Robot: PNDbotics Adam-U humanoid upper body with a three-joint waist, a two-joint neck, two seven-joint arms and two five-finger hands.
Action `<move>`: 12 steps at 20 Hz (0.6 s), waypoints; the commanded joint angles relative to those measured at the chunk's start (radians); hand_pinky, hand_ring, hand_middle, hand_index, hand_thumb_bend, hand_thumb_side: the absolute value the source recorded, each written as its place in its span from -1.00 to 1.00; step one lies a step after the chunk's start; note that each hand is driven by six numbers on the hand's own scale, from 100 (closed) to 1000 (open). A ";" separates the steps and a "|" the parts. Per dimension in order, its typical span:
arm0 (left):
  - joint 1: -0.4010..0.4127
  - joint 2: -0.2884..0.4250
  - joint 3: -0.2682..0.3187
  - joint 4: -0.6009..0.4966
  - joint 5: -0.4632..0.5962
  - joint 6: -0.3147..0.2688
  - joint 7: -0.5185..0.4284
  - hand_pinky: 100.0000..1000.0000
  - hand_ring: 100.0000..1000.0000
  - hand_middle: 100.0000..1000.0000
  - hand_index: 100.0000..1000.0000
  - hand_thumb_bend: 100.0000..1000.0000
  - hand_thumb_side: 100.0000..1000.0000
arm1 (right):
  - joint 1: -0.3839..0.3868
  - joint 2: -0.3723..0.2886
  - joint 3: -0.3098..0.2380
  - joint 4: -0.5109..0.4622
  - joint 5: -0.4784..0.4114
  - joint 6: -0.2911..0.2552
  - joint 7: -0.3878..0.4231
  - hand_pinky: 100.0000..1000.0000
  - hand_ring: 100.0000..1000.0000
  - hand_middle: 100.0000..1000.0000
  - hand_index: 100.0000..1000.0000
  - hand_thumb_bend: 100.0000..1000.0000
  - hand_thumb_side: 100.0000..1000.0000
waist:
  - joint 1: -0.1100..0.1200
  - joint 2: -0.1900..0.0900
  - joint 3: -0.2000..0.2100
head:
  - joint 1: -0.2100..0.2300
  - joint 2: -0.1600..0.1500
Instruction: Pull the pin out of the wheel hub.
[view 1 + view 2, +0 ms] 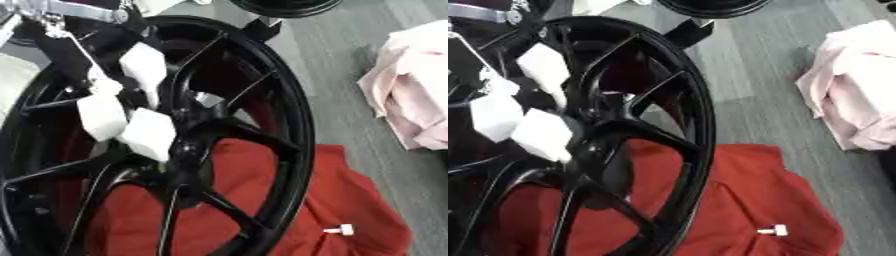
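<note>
A black spoked wheel hub (289, 100) stands tilted and fills the left of both views, its lower part over a red cloth (350, 200). My left hand (101, 115) comes in from the upper left, black with white fingertip pads. Its fingers (149, 132) spread downward over the spokes, just above the hub's centre (188, 160). I see nothing held between them. A small white pin (773, 230) lies loose on the red cloth at the lower right, outside the rim. My right hand shows in no view.
A crumpled pink cloth (411, 85) lies on the grey surface at the right. Part of another black round object (284, 6) shows at the top edge, with a black post (689, 32) below it touching the hub's rim.
</note>
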 commanded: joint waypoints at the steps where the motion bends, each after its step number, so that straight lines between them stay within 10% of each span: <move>1: -0.025 0.017 0.061 -0.019 0.018 0.004 -0.003 0.41 -0.15 -0.63 -0.35 -1.00 -0.95 | -0.005 -0.025 -0.015 -0.004 0.004 -0.002 -0.003 0.65 0.50 0.38 0.42 -1.00 0.73 | -0.011 -0.026 0.000 | -0.005 0.003; 12: -0.027 0.063 0.144 -0.033 0.032 0.032 0.126 0.34 -0.24 -0.77 -0.49 -1.00 -1.00 | 0.004 -0.029 -0.021 -0.003 0.001 -0.005 -0.008 0.65 0.50 0.38 0.42 -1.00 0.72 | -0.016 -0.036 0.009 | -0.013 0.017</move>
